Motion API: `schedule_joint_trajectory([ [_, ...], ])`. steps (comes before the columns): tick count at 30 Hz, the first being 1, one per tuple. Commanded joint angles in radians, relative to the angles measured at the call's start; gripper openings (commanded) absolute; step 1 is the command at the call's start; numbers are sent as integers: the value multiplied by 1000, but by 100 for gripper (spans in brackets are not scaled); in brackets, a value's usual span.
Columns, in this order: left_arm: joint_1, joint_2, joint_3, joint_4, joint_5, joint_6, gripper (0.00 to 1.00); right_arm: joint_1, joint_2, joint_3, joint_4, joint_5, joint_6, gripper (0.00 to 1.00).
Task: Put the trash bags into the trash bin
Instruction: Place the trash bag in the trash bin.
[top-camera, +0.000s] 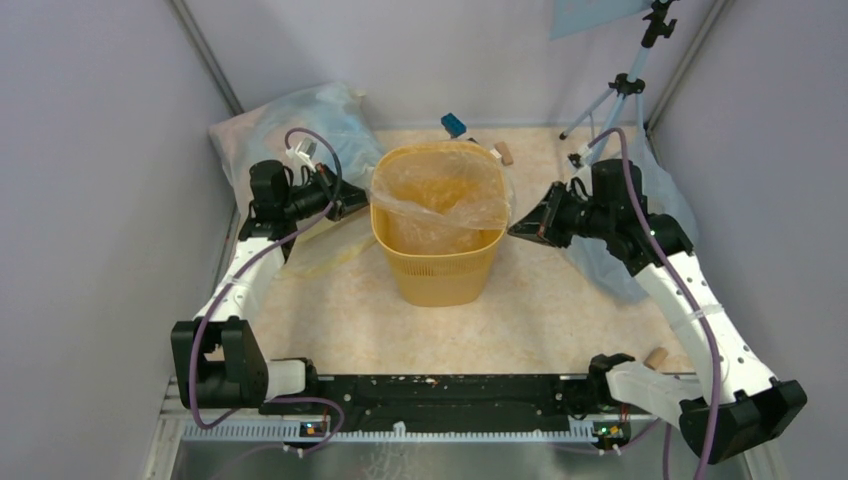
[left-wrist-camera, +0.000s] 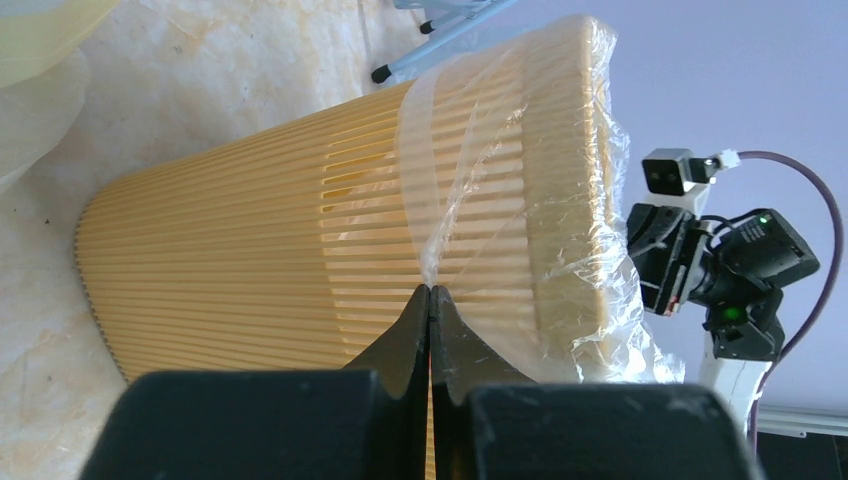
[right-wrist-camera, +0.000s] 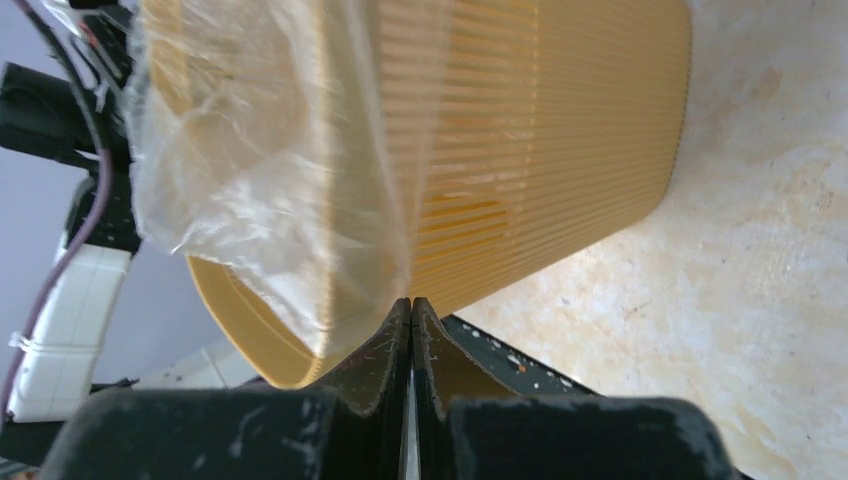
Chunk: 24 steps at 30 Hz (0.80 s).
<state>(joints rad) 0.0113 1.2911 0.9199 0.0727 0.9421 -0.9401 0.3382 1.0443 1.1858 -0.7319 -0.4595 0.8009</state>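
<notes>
At table (top-camera: 570, 310) centre, yellow bin (top-camera: 440, 275) stands upright. Clear trash bag (top-camera: 445, 190) sits in its mouth, film folded out over the rim at 9, 12 and 3 o'clock; 6 o'clock rim bare. Left gripper (top-camera: 362, 207) at the bin's 9 o'clock, clamped on the film outside the wall. Right gripper (top-camera: 512, 229) at 3 o'clock, likewise pinching film. Bluish sack (top-camera: 300, 120) at 10 o'clock.
</notes>
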Motion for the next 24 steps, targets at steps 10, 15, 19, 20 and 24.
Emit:
schedule_joint_trajectory([
  [10,-61,-35,-32,15,7,7,0,24,47,-73,44,-128,-27,0],
  [15,-62,-42,-23,13,-3,7,0,22,-1,-3,-73,15,-68,4],
  [19,-62,-31,-10,10,-8,6,0,-3,-75,17,-117,131,-74,12],
  [20,-62,-29,-6,11,-10,5,0,-5,-92,14,-108,141,-69,15],
  [24,-63,-23,11,12,-10,4,0,-7,-156,18,-53,186,-56,30],
])
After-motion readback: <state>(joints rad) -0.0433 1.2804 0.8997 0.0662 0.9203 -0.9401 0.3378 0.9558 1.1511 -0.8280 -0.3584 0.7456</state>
